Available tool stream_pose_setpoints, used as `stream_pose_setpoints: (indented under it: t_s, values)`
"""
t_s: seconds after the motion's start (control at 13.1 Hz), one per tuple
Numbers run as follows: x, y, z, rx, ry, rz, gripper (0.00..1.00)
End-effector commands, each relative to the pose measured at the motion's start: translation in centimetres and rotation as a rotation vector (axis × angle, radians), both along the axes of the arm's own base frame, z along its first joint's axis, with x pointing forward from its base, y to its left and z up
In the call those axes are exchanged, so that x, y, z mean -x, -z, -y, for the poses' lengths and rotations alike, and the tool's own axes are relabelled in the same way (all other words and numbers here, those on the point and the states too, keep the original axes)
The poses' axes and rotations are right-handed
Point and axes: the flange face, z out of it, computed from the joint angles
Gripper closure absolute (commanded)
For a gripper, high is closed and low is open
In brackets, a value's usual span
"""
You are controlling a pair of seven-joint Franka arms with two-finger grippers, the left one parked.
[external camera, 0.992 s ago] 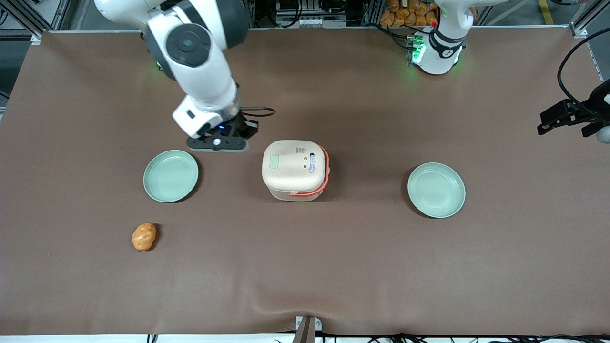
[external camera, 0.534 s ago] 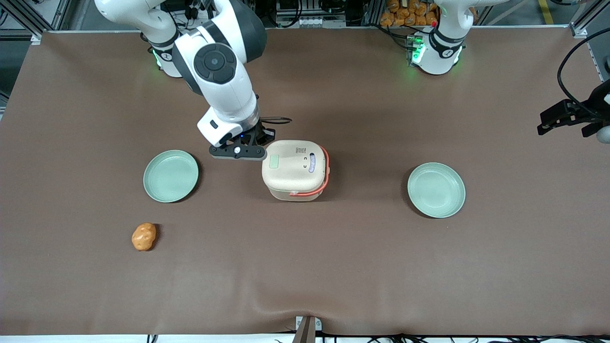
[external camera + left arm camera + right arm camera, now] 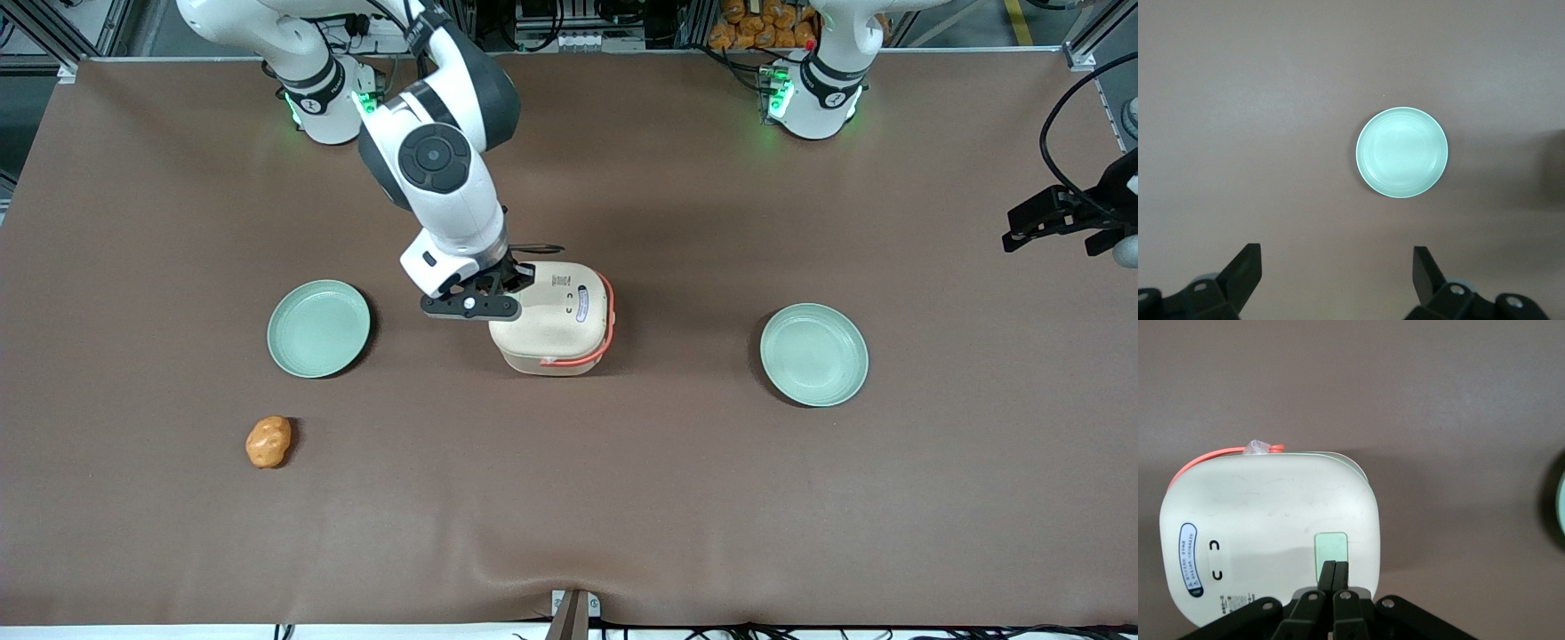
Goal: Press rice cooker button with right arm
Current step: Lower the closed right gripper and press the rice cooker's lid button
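The cream rice cooker [image 3: 556, 324] stands mid-table with its lid down and a coral-orange handle [image 3: 608, 313] round it. It also shows in the right wrist view [image 3: 1265, 520], with a pale green square button [image 3: 1331, 547] on its lid. The white right arm [image 3: 436, 169] reaches over the cooker. Its black gripper [image 3: 1333, 568] is shut and empty, with the fingertips over the edge of the green button. In the front view the gripper [image 3: 484, 298] covers the button.
A pale green plate [image 3: 318, 328] lies beside the cooker toward the working arm's end, another [image 3: 813, 354] toward the parked arm's end, also in the left wrist view [image 3: 1402, 153]. An orange potato-like lump [image 3: 268, 441] lies nearer the front camera.
The right arm has swung from beside the cooker toward it; the gripper now hangs over the lid and hides the green button in the front view.
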Motion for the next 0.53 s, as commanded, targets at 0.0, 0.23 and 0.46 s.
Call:
stream_pose_setpoints:
  t_s: [0.0,0.23,0.46]
  values:
    - [-0.3,0.5,-0.5,-0.007,0.017,0.001,1.00]
    - [0.0,1.8,-0.9,-0.006,0.013,0.001,1.00]
    - [0.1,2.9,-1.3,0.001,0.012,-0.007,1.00]
